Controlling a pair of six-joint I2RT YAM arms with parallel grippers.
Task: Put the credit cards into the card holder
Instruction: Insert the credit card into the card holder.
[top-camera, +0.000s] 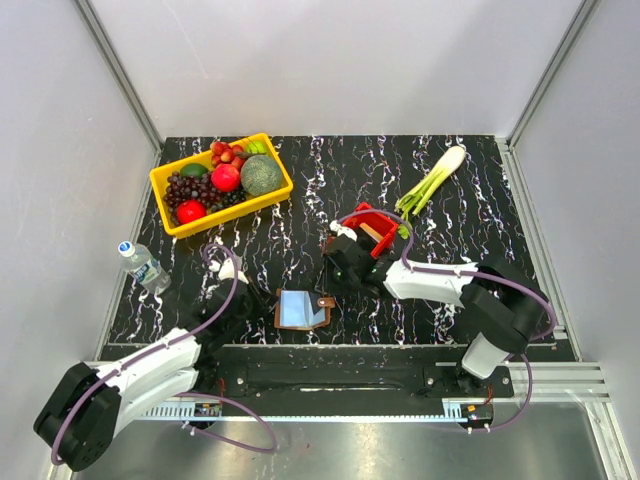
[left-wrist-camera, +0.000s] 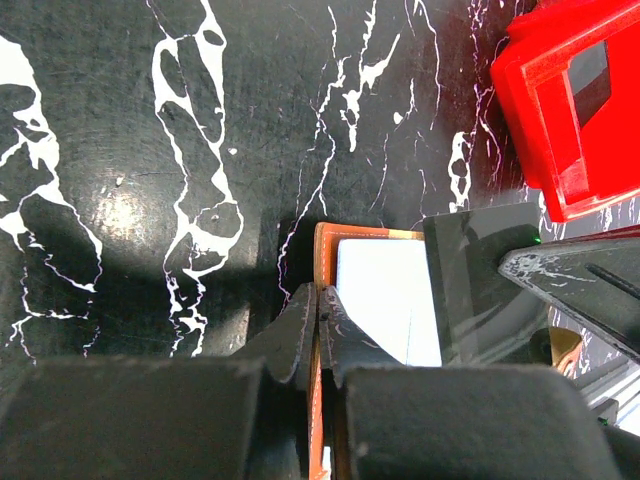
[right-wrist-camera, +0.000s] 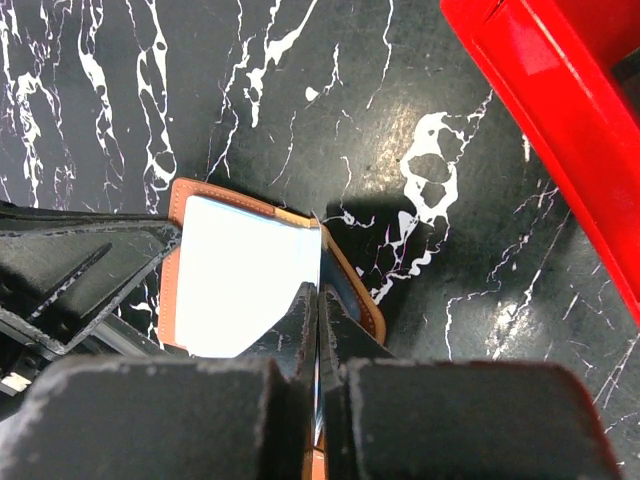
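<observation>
The brown leather card holder (top-camera: 303, 309) lies open near the table's front edge, pale blue showing inside. My left gripper (top-camera: 266, 301) is shut on its left flap, and the left wrist view shows the jaws (left-wrist-camera: 318, 300) pinching the orange-brown edge (left-wrist-camera: 320, 250). My right gripper (top-camera: 331, 288) is shut on a thin pale credit card (right-wrist-camera: 318, 250), seen edge-on. The card stands against the holder's raised right flap (right-wrist-camera: 357, 292), above the pale lining (right-wrist-camera: 240, 275). A red bin (top-camera: 371, 226) stands behind the right gripper with something tan inside it.
A yellow basket of fruit (top-camera: 222, 183) stands at the back left. A water bottle (top-camera: 143, 264) stands at the left edge and a green leek (top-camera: 432, 180) lies at the back right. The red bin also shows close by in the left wrist view (left-wrist-camera: 575, 110) and the right wrist view (right-wrist-camera: 560, 110).
</observation>
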